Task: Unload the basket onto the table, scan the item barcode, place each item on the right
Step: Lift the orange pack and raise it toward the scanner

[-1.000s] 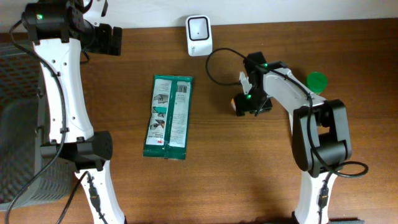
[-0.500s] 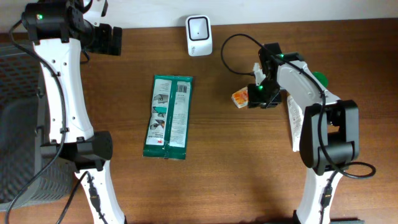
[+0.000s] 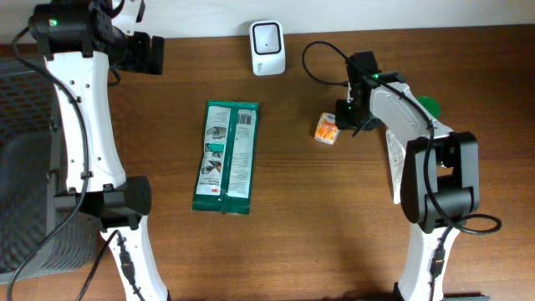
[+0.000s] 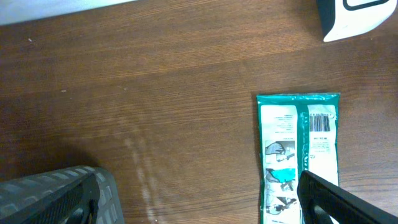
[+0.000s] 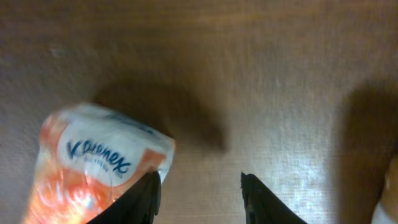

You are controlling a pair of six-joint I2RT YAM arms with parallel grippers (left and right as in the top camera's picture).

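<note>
Risk: tissue pack (image 3: 326, 130) lay on bench (image 3: 334, 234) just beside right pincer (image 5: 200, 182), jaws apart, nothing between. We feared closing there would nudge pack away, barcode missing scanner (image 3: 266, 38). Left pincer (image 3: 149, 54) open.

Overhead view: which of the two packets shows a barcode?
The long green packet mid-table, its barcode facing up near the far end. The small orange tissue pack by the right claw shows none.
</note>
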